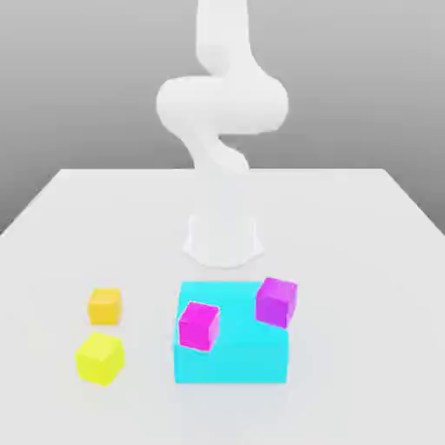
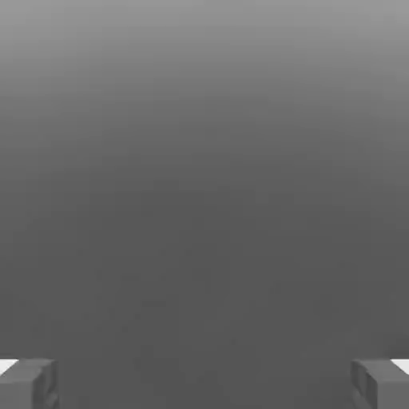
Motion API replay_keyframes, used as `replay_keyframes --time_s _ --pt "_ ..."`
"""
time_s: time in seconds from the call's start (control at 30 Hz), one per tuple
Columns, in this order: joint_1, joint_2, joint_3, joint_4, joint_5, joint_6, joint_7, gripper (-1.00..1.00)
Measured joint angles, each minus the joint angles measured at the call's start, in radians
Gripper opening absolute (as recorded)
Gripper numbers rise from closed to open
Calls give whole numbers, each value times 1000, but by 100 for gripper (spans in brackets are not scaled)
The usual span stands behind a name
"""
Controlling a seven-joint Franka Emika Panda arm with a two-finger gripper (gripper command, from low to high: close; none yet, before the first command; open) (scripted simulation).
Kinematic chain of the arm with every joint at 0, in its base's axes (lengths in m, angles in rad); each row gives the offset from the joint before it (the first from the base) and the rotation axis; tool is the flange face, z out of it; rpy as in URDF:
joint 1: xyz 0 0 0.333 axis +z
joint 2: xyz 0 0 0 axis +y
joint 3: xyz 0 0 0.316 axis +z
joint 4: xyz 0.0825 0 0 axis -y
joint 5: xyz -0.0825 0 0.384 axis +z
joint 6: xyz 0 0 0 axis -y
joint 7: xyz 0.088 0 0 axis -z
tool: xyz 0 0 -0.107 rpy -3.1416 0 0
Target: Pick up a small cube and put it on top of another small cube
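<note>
The small amber-orange cube [image 1: 104,306] rests on the white table at the exterior view's left. Just in front of it stands a slightly larger lemon-yellow cube [image 1: 99,357], a small gap apart. In the hand view, my gripper [image 2: 204,385] is open: its two grey fingertips [image 2: 29,383] stand far apart with nothing between them, and plain grey background lies beyond. The white arm [image 1: 222,104] rises from its base [image 1: 222,239] at the table's middle and bends up out of the picture.
A large cyan block [image 1: 233,358] sits to the right of the yellow cubes. One magenta cube [image 1: 199,326] is on its top; a purple cube [image 1: 276,302] is at its far right corner, on or beside it, I cannot tell.
</note>
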Motion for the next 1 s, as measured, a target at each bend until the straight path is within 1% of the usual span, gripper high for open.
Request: replay_keyframes --time_s 0.27,0.47,0.6,0.67,0.7,0.73,0.77,0.83,0.9,0.93,0.97,1.0 --pt "-123 243 -150 -240 -129 206 -160 0" --pt "-219 443 -308 -429 -195 375 -319 0" --pt "-264 574 -419 -552 -189 488 -457 0" --pt "-267 642 -462 -601 -139 546 -545 0" --pt "-258 680 -466 -607 -85 576 -590 0" --pt "-248 719 -447 -607 -9 607 -647 0" --pt "-279 758 -391 -603 79 636 -709 0" --pt "-402 833 -233 -588 233 692 -819 0" --pt "-547 904 -75 -574 302 750 -872 0" --pt "-609 939 -16 -568 296 780 -870 0" --pt "-656 969 28 -563 294 807 -871 -100" --pt "-656 969 28 -563 294 807 -871 -100"
